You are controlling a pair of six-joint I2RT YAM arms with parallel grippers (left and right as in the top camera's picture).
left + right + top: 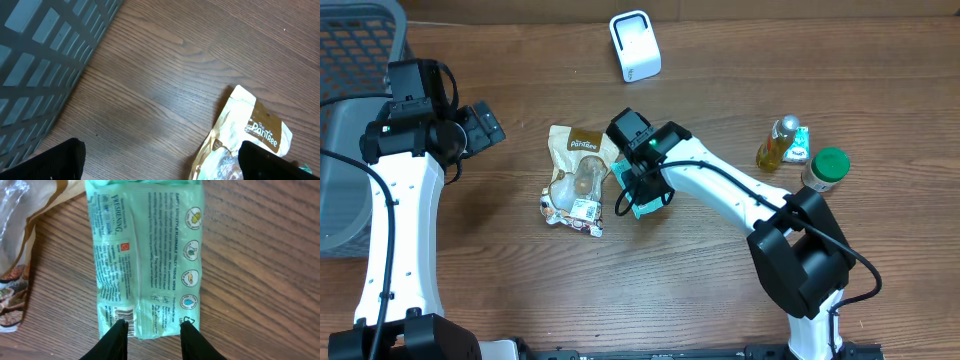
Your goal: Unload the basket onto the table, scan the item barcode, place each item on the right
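Bright, even light from above; soft faint shadows; sharp close views; no glare

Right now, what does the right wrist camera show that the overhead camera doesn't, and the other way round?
Only the right wrist: the barcode and printed text on the green wipes pack. Only the overhead: the white scanner, yellow bottle, green-lidded jar, grey basket. Both: the wipes pack, the snack bag, the wooden table.

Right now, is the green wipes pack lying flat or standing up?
Flat. The pack lies on the table with its printed back and barcode facing up.
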